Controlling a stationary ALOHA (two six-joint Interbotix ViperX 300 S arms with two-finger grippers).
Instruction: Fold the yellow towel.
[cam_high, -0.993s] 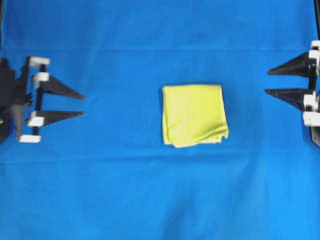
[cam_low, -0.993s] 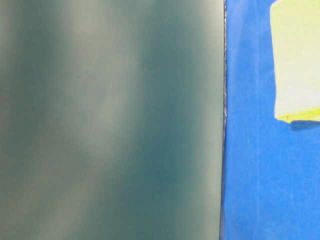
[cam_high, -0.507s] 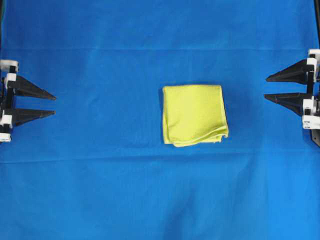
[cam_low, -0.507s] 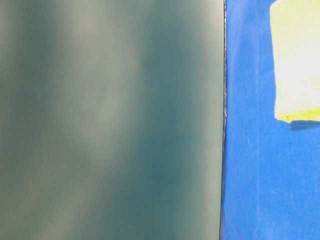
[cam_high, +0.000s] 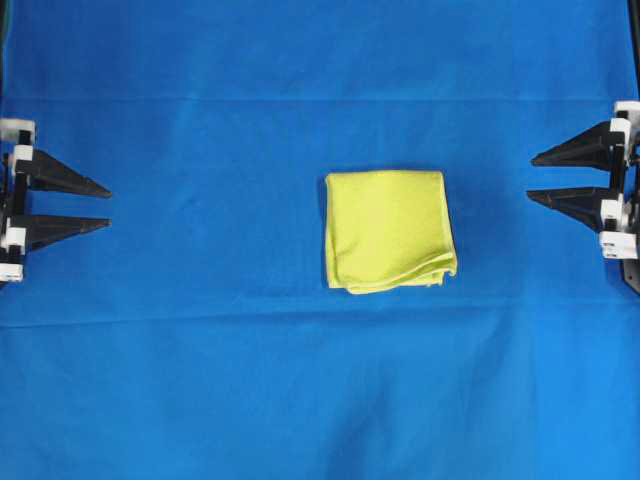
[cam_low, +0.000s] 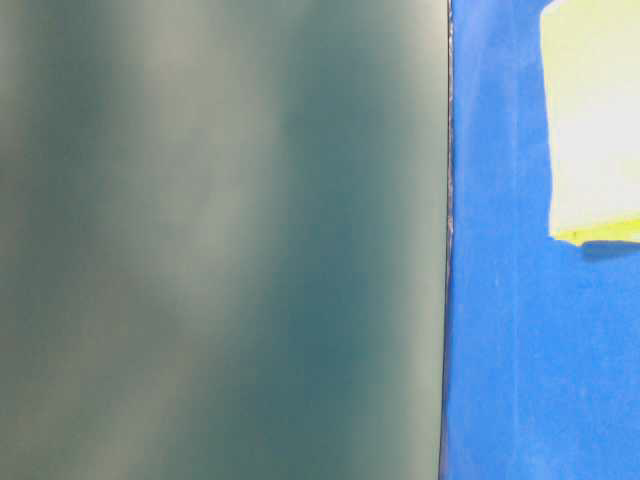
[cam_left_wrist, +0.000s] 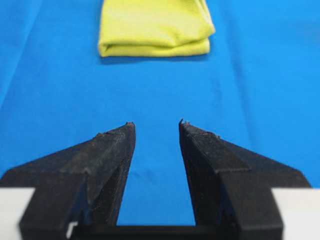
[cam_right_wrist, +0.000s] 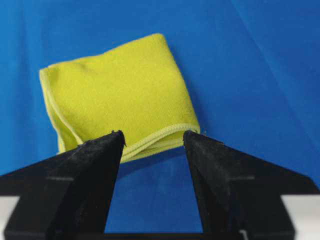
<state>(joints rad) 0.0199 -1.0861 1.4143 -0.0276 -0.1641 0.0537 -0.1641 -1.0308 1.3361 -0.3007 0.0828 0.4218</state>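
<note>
Change, left arm: left gripper (cam_high: 108, 207) has drawn back to the left edge of the overhead view since a second ago; half a second ago it already sat there
Change, right arm: right gripper (cam_high: 530, 177) in the same spot at the right edge
Change, towel: yellow towel (cam_high: 388, 230) unmoved
Left gripper: jaws parted, nothing between them
Right gripper: jaws spread wide, empty
Towel position: mid blue cloth (cam_high: 200, 380), folded into a small stacked square, well apart from both grippers
Count: one towel, two grippers, one blue cloth
Table-level view: mostly a blurred grey-green surface (cam_low: 220, 240); towel corner (cam_low: 590, 120) at upper right
</note>
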